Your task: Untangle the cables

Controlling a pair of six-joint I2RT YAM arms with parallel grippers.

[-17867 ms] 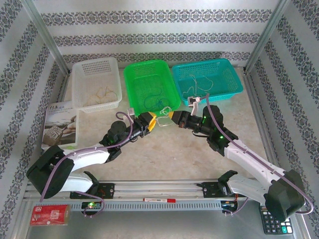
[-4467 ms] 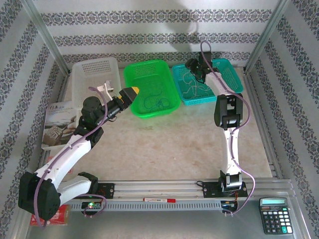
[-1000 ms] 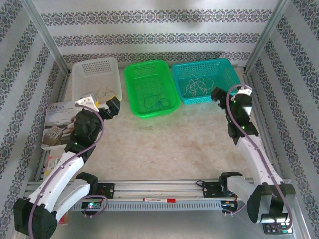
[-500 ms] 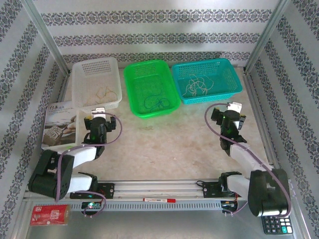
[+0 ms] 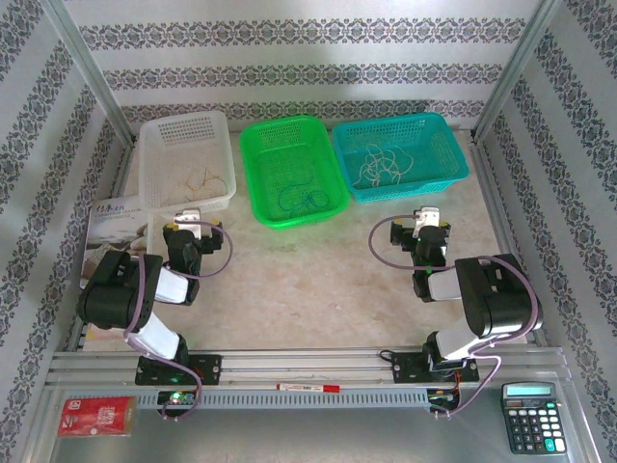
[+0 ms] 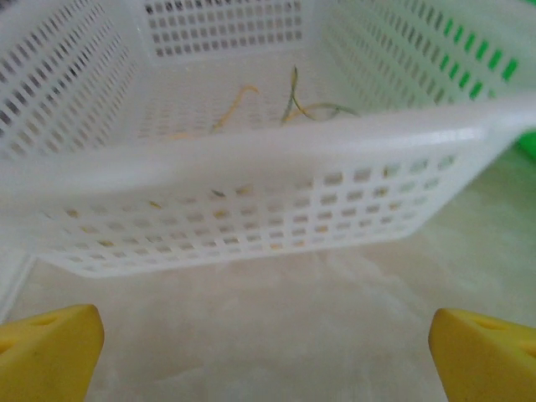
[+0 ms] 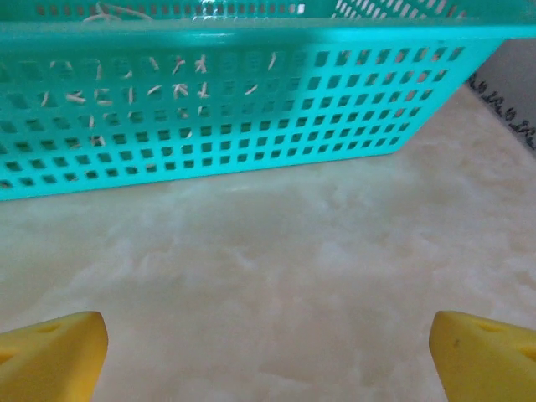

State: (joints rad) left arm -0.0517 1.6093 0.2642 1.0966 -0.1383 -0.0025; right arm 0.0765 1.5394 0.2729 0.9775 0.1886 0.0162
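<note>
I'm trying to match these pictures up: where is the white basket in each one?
Top external: white basket, far left of the basket row.
Left wrist: white basket straight ahead, spanning the frame.
Right wrist: looks at the teal basket instead.
Shared landmark: yellowish cable lying inside it.

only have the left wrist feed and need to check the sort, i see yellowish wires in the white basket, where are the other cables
observer: blue cables lie in the green basket, just right of the white basket.
operator: and the whitish ones
observer: whitish cables sit loosely piled in the teal basket, furthest right.
operator: right arm holding anything
observer: no, the right arm has its jaws wide open over bare table, nothing between them.
</note>
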